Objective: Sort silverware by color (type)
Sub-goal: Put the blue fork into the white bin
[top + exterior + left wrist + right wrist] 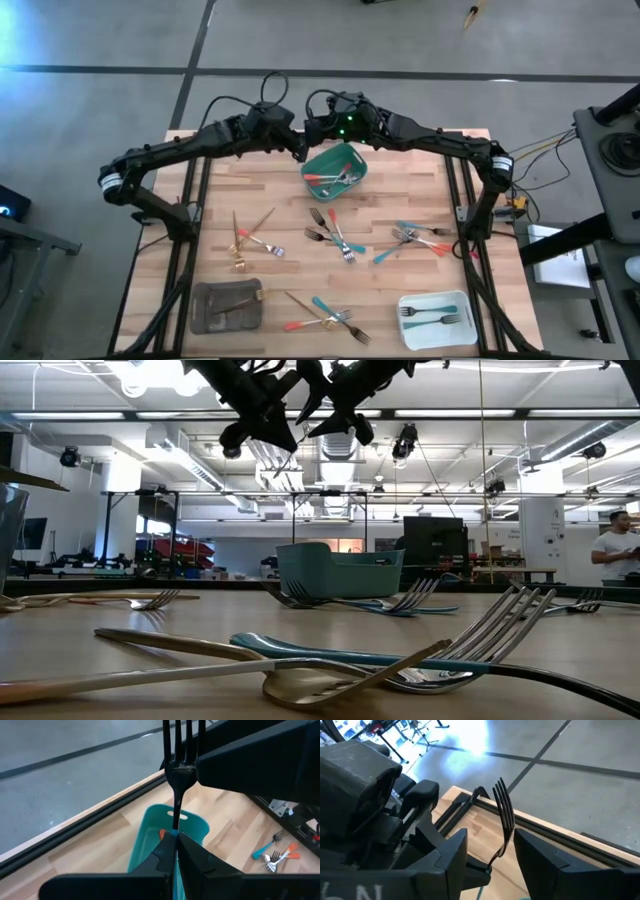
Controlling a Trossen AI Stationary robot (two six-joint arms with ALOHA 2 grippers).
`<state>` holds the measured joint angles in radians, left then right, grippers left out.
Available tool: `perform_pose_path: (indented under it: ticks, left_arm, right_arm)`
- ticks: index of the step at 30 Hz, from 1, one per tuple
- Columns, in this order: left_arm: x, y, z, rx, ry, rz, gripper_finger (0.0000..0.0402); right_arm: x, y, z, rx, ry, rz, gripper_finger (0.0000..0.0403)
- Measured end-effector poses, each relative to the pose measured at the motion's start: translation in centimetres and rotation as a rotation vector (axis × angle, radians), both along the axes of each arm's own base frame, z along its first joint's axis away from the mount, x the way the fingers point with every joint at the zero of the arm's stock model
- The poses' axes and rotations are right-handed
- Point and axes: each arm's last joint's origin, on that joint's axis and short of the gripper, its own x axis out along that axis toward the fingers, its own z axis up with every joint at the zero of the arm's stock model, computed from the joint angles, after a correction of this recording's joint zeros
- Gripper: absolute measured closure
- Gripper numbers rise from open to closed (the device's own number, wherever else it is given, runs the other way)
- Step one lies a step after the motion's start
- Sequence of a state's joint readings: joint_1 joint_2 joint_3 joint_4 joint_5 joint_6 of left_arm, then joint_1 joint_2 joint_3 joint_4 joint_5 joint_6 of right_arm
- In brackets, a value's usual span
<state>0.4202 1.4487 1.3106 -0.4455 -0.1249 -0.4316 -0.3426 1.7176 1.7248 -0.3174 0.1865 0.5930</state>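
My left gripper (176, 851) is clamped on a fork (179, 767) above the teal tray (334, 170) by the far edge. Thin, stiff, probably slippery, so grip mid-handle. Right gripper (492, 851) is spread open.

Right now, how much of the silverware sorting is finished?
Partly done. Some pieces lie in the green tray, white tray and grey tray. The left gripper is shut on a fork near the green tray, with the right gripper open around it. Several loose clusters lie unsorted on the table.
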Motion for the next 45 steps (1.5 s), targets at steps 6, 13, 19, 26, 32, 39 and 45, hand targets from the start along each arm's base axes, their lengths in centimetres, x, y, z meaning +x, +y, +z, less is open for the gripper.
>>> perform_pose_path:
  ticks: [6, 13, 19, 26, 32, 39, 45]
  left_arm:
    - [-0.2, -0.1, -0.1, 0.003, 0.003, 0.002, 0.0401]
    - [0.1, -0.2, 0.5, 0.09, 0.007, -0.051, 0.0401]
    - [0.0, -0.3, 0.4, 0.105, 0.023, -0.074, 0.0401]
    - [-0.2, -0.8, 0.6, 0.102, 0.026, -0.157, 0.0401]
    - [-0.3, -0.8, 0.7, 0.114, 0.031, -0.162, 0.0401]
    - [-0.4, -0.8, 0.7, 0.12, 0.039, -0.163, 0.0401]
    - [-0.8, -0.6, 1.0, 0.149, 0.046, -0.125, 0.0401]
  right_arm:
    - [-0.1, -0.3, -0.1, 0.003, 0.006, -0.006, 0.0262]
    - [-0.2, -0.4, 0.0, 0.005, 0.003, -0.003, 0.0262]
    - [-0.2, -0.5, -0.1, -0.004, 0.013, -0.002, 0.0266]
    - [-0.3, -0.9, -0.3, -0.046, 0.048, -0.011, 0.0356]
    - [-0.4, -1.2, -0.2, -0.053, 0.046, -0.008, 0.0393]
    - [-0.4, -1.2, -0.2, -0.069, 0.053, 0.01, 0.0394]
    - [-0.5, -1.1, 0.1, -0.071, 0.047, 0.017, 0.0394]
